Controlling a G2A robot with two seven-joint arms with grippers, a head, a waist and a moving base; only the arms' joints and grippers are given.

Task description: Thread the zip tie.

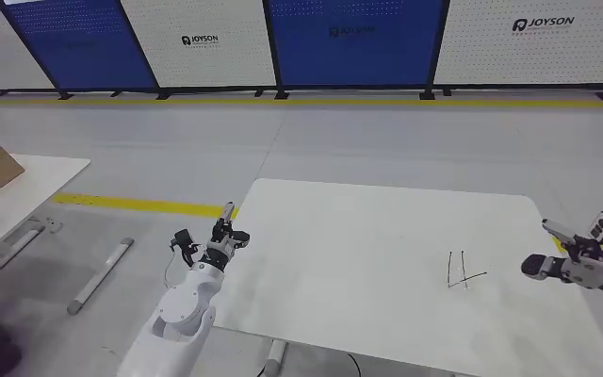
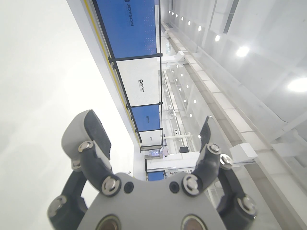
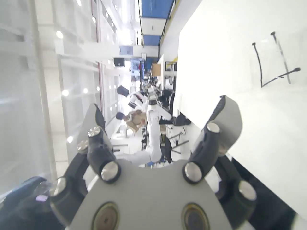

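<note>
Three thin black zip ties (image 1: 460, 270) lie loose on the white table (image 1: 377, 264) near its right side; two run roughly parallel and a third crosses their near ends. The right wrist view shows the zip ties (image 3: 273, 63) on the table surface. My right gripper (image 1: 562, 247) hangs just off the table's right edge, a short way from the ties, open with nothing between its fingers (image 3: 225, 118). My left gripper (image 1: 229, 223) sits at the table's left edge, far from the ties, open and empty; its fingers (image 2: 97, 132) are spread wide.
The white table (image 2: 36, 72) has rounded corners and a bare middle. A second table (image 1: 28, 188) stands to the far left, and a grey bar (image 1: 99, 275) lies on the floor beside it. Blue and white partition panels (image 1: 358, 42) line the back.
</note>
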